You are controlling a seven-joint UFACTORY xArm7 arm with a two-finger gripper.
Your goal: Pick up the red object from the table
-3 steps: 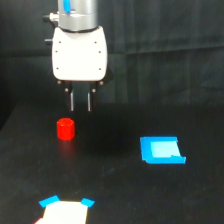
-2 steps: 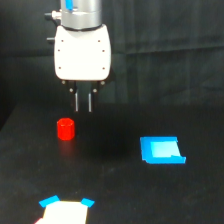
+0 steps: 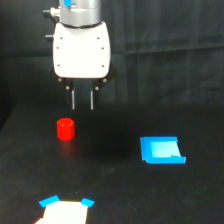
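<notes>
The gripper (image 3: 82, 100) hangs above the counter (image 3: 115, 190) with its two thin fingers narrowly apart and holding nothing. The red object (image 3: 65, 129) stands upright on the counter, just below the fingertips, toward the counter's far-left corner.

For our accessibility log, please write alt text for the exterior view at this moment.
A white gripper hangs with its two thin fingers apart above a small red object standing on a black table, not touching it. A flat cyan-blue square lies toward the exterior view's right.
</notes>
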